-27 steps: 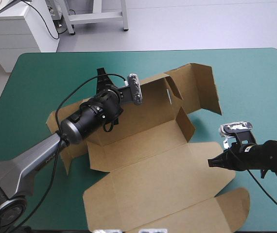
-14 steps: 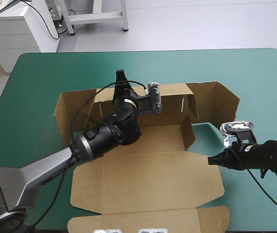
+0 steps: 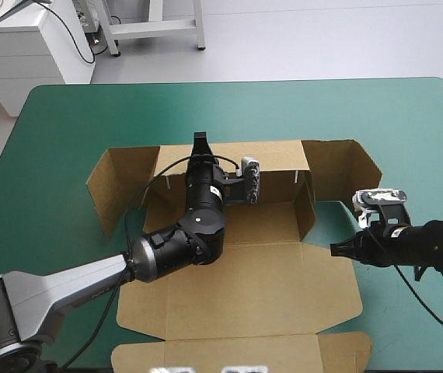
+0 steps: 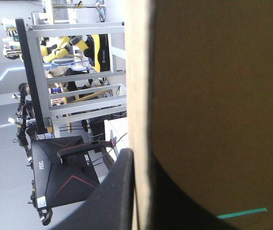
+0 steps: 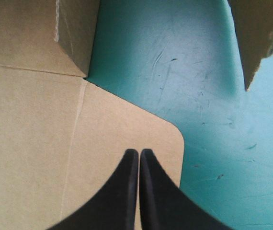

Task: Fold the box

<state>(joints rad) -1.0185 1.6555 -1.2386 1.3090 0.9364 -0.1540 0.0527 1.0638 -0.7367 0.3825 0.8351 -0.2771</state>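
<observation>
**A:** What is the left gripper [image 3: 200, 141] doing?

**B:** It is pinching the top edge of the box's rear wall [image 3: 276, 159]. The left wrist view shows a black finger on each face of the brown board, all but meeting.

**A:** And the right gripper [image 5: 139, 152]?

**B:** Its fingers are pressed together into one point and hold nothing. The tip is over the rounded corner of the lid [image 3: 237, 299]; I cannot tell whether it touches.

**A:** Where does the box [image 3: 272, 221] lie?

**B:** In the middle of the table [image 3: 66, 140], on the teal-green cover. The rear wall stands upright, and its left end flap [image 3: 116, 186] and right end flap [image 3: 350, 167] angle forward. The short right side wall [image 3: 307, 203] is raised too.

**A:** How far along is it?

**B:** Partway, I judge. The walls are coming up, but the end flaps are not tucked. The left arm hides the left side of the base. The lid still lies flat, with its tuck flap [image 3: 237, 359] at the near edge.
</observation>
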